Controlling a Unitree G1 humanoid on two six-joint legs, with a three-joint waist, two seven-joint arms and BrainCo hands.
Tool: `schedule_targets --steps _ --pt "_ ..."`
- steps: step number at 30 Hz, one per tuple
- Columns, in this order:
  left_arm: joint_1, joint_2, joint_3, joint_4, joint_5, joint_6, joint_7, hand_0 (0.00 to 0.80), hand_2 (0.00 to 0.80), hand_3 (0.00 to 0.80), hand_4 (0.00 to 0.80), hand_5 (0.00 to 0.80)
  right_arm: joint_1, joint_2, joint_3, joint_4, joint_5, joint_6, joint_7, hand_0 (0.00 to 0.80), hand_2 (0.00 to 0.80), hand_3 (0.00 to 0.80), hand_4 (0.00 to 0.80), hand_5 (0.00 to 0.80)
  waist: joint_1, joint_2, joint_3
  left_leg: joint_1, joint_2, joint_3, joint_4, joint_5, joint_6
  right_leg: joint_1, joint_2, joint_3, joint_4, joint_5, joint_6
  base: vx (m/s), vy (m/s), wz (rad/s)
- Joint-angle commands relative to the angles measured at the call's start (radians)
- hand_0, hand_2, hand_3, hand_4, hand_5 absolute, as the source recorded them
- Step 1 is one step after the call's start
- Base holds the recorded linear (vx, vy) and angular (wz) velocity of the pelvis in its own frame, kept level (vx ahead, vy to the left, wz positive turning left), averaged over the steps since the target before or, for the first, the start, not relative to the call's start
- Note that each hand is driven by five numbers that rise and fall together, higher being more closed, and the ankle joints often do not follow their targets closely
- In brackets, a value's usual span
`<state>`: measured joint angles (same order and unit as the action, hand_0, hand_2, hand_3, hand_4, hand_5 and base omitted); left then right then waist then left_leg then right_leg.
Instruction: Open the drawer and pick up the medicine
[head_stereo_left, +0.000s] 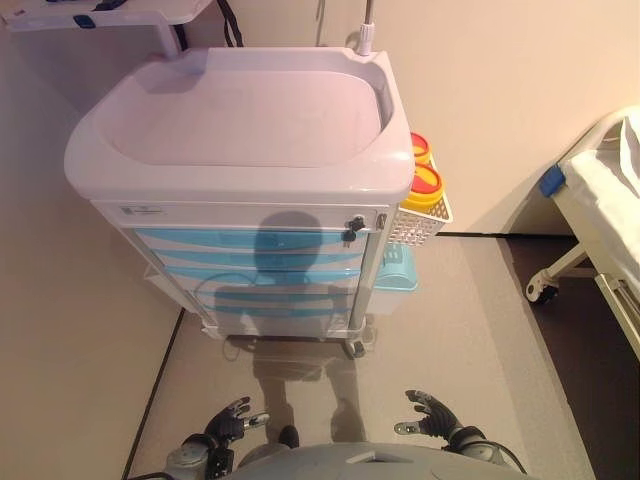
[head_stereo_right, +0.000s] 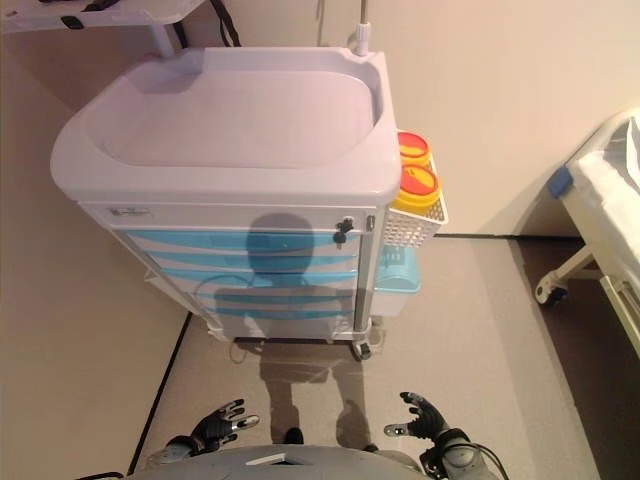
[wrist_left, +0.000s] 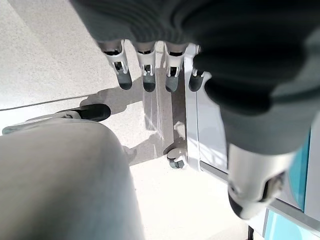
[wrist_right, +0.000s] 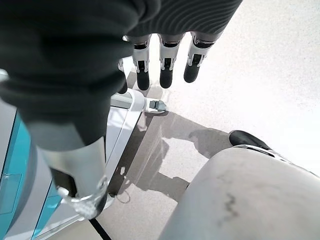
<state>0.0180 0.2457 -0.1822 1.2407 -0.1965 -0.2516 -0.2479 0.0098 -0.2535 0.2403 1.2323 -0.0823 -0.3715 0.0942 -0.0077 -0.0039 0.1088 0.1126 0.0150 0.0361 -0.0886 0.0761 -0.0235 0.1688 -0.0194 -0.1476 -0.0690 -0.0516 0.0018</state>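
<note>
A white medical cart (head_stereo_left: 240, 150) stands in front of me on castors, with several light blue drawers (head_stereo_left: 250, 240) in its front, all closed. A small lock knob (head_stereo_left: 352, 229) sits at the top right of the drawer front. No medicine shows in any view. My left hand (head_stereo_left: 228, 424) hangs low at the lower left, fingers relaxed and empty, well short of the cart. My right hand (head_stereo_left: 432, 412) hangs low at the lower right, also open and empty. The cart's drawers also show in the left wrist view (wrist_left: 285, 200) and the right wrist view (wrist_right: 15, 170).
A white basket (head_stereo_left: 420, 215) on the cart's right side holds two yellow containers with red lids (head_stereo_left: 425, 185). A light blue bin (head_stereo_left: 395, 270) hangs below it. A bed on castors (head_stereo_left: 600, 220) stands at the right. A wall runs behind the cart.
</note>
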Motion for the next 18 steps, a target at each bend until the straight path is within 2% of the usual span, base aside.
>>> schedule_targets --steps 1,8,18 --pt "-0.058 -0.019 -0.007 0.026 -0.001 -0.057 -0.008 0.0 0.0 0.0 0.0 0.0 -0.058 -0.015 0.009 0.005 -0.016 -0.039 0.001 0.0 0.0 0.0 0.0 0.0 0.002 -0.013 0.021 0.043 -0.078 0.045 0.006 -0.148 0.056 -0.05 -0.009 -0.011 0.017 0.04 0.07 0.0 0.0 0.0" --pt "-0.057 -0.015 0.007 0.021 -0.038 -0.045 -0.003 0.0 0.0 0.0 0.0 0.0 -0.056 -0.02 0.005 0.008 -0.023 -0.041 0.0 0.0 0.0 0.0 0.0 0.0 0.002 -0.012 0.023 0.043 -0.078 0.042 0.006 -0.147 0.056 -0.051 -0.009 -0.011 0.02 0.038 0.07 0.004 0.002 0.0" --pt "-0.034 -0.021 0.078 0.045 -0.1 -0.037 0.029 0.0 0.0 0.0 0.0 0.0 -0.034 -0.014 -0.013 0.015 -0.033 -0.045 -0.01 0.0 0.0 0.0 0.0 0.0 0.009 -0.017 0.035 0.027 -0.09 0.036 0.046 -0.163 0.068 -0.06 -0.019 -0.011 0.047 0.03 0.065 0.056 0.02 0.0"
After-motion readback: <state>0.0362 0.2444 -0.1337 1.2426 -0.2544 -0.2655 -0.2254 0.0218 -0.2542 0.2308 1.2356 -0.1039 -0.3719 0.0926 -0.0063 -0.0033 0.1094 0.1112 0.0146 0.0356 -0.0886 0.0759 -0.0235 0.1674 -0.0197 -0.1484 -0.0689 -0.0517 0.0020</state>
